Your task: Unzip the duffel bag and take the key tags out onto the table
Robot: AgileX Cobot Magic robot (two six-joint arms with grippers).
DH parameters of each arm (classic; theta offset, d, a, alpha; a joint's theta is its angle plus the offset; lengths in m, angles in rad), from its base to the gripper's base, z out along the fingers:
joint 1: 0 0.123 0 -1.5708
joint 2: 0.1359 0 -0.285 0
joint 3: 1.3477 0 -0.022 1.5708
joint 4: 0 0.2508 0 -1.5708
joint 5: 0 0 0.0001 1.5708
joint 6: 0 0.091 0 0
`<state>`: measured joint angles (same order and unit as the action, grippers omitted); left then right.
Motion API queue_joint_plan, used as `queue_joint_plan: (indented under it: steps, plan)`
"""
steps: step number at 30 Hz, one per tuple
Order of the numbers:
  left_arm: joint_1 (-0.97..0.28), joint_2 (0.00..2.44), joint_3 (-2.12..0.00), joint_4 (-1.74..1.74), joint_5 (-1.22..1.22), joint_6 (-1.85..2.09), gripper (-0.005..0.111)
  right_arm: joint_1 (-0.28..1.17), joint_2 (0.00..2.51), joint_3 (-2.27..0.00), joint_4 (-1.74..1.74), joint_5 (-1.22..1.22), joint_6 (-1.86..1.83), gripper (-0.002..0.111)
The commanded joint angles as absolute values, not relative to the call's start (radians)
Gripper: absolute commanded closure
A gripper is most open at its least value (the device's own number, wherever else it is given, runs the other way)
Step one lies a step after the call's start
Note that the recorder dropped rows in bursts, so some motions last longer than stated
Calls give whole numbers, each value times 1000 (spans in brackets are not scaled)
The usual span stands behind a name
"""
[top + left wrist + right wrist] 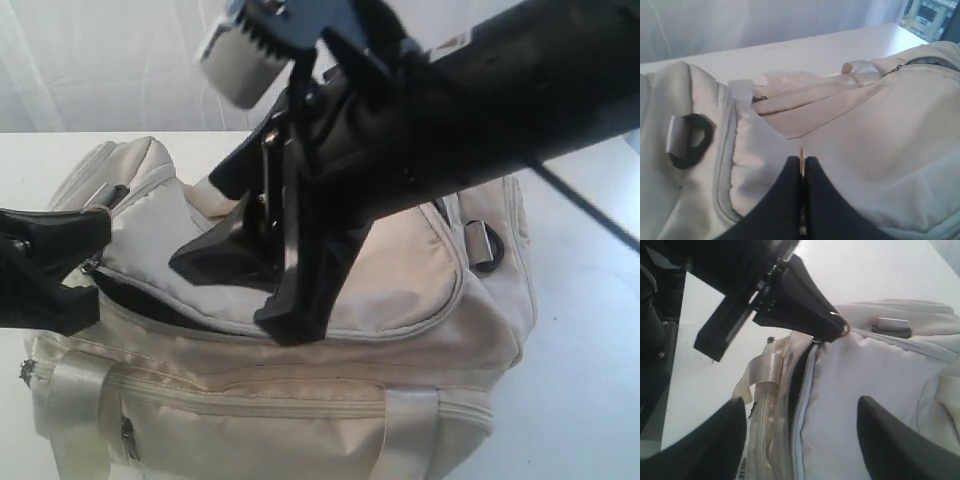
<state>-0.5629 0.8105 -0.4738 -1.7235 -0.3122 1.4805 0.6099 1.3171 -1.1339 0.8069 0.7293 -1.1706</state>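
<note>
The cream duffel bag (400, 290) lies on the white table (590, 330). Its top zip is open part of the way, and a dark gap (135, 292) shows at the bag's left end. My left gripper (802, 161) is shut on the thin metal zipper pull (801, 154) at that end; the same gripper (82, 262) shows in the exterior view. Above the top panel my right gripper (255, 285) hangs open and holds nothing. In its wrist view the right gripper (800, 440) straddles the zip line (801, 390). The key tags are hidden.
A black D-ring (690, 140) sits on the bag's end near my left gripper, another (485, 245) on the right end. Webbing straps (75, 410) run down the bag's front. My right arm (500, 90) crosses above the bag.
</note>
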Motion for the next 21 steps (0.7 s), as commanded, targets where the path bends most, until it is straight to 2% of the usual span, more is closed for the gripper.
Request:
queue_joint_plan:
  steps: [1,7,9,12,14,21]
  plan:
    - [-455,882,-472,-1744,-66,1412,107,671,1380,-1138,762,677,-1170,48]
    - [-305,938,-478,-1713,126,1346,107,690,1408,-1138,719,661,-1109,48]
    - [-232,970,-493,-1453,281,1140,107,690,1408,-1138,686,647,-1067,48]
    - [-76,1037,-592,-871,558,693,107,690,1408,-1138,676,631,-1041,48]
    - [-8,1048,-671,-724,666,616,107,690,1408,-1138,676,618,-1026,48]
    - [21,1046,-874,-712,742,634,107,701,1445,-1138,713,605,-1006,48]
